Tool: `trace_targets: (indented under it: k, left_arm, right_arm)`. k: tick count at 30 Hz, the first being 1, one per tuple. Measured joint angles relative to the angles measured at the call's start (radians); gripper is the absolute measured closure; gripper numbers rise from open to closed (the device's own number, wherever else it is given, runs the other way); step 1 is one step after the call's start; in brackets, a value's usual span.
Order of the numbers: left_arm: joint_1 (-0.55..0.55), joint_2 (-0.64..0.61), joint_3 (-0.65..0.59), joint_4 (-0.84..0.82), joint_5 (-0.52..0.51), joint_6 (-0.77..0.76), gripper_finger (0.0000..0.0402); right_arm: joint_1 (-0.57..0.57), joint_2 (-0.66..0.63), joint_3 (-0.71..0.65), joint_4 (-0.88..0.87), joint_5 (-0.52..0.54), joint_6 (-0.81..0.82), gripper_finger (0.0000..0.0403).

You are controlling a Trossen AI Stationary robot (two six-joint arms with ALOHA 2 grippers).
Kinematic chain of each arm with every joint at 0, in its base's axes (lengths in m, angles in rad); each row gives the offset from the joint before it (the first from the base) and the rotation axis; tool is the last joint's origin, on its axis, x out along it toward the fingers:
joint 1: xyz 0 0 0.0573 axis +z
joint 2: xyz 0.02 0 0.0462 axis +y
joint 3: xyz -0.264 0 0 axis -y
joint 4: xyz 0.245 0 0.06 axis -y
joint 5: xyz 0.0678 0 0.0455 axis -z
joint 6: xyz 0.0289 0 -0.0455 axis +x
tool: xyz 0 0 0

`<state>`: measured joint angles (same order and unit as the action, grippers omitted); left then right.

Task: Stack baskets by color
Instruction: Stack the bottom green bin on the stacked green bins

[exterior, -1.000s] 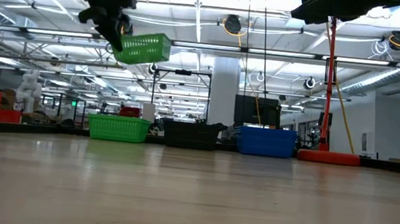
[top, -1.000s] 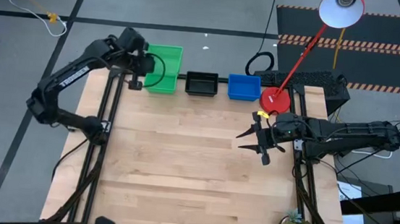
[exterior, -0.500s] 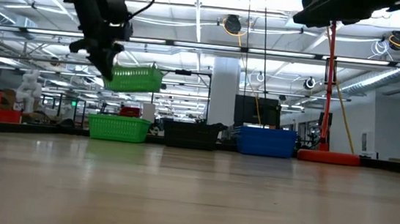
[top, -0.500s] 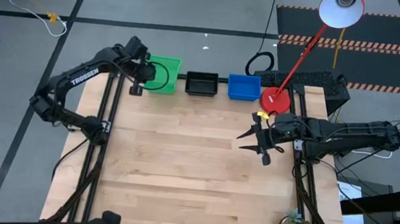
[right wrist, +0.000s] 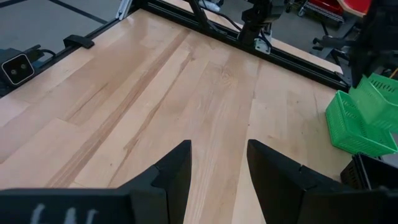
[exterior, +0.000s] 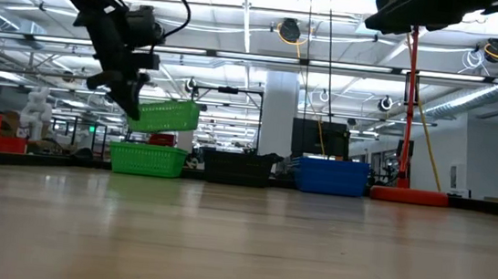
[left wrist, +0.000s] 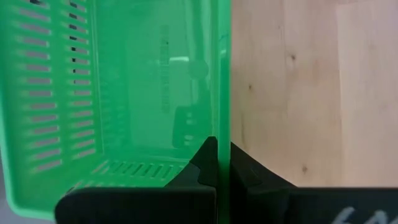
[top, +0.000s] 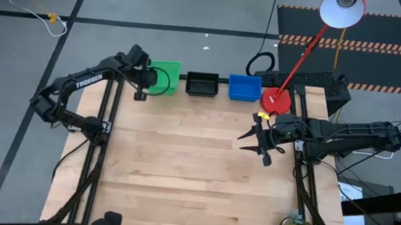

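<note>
My left gripper (top: 144, 87) is shut on a green basket (exterior: 165, 115) and holds it in the air at the table's far left. A second green basket (exterior: 147, 159) rests on its base on the table right below it. A black basket (top: 202, 84) and a blue basket (top: 244, 88) stand in the same far row, to the right of the green ones. My right gripper (top: 256, 139) hovers open over the table's right middle with nothing between its fingers (right wrist: 177, 168). My left gripper pinches the held basket's near long wall (left wrist: 219, 127) toward its left end, at its rim. One finger (left wrist: 202, 163) is inside the basket and one (left wrist: 244, 167) is outside. The fingers come slanting down from the left. The basket (top: 164, 76) hangs slightly tilted, clear of the one below.
A red round lamp base (top: 276, 100) sits right of the blue basket, its stem slanting up to a white lamp head (top: 342, 10). Black rails (top: 110, 112) run along both table sides. Bare wood (top: 181, 169) fills the middle and near part.
My left gripper has come down with the green basket toward the green basket on the table, staying shut on it. The held basket now hangs much closer above the lower one, still clear of it.
</note>
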<state>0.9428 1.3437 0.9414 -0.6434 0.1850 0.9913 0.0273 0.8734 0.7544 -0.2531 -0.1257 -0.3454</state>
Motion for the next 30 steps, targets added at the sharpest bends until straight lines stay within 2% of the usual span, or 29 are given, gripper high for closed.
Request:
trace_targets:
  k: [3,14,30]
  left_arm:
    - [0.000,0.011,-0.010,-0.002,-0.007,-0.058,0.0401]
    - [0.009,0.098,-0.020,0.035,-0.060,-0.097,0.0401]
    - [0.002,0.104,-0.019,0.016,-0.080,-0.084,0.0396]
  right_arm:
    - [0.000,0.000,0.000,0.000,0.000,0.000,0.0255]
    - [0.000,0.000,0.000,0.000,0.000,0.003,0.0255]
    - [0.000,0.000,0.000,-0.001,0.000,0.003,0.0255]
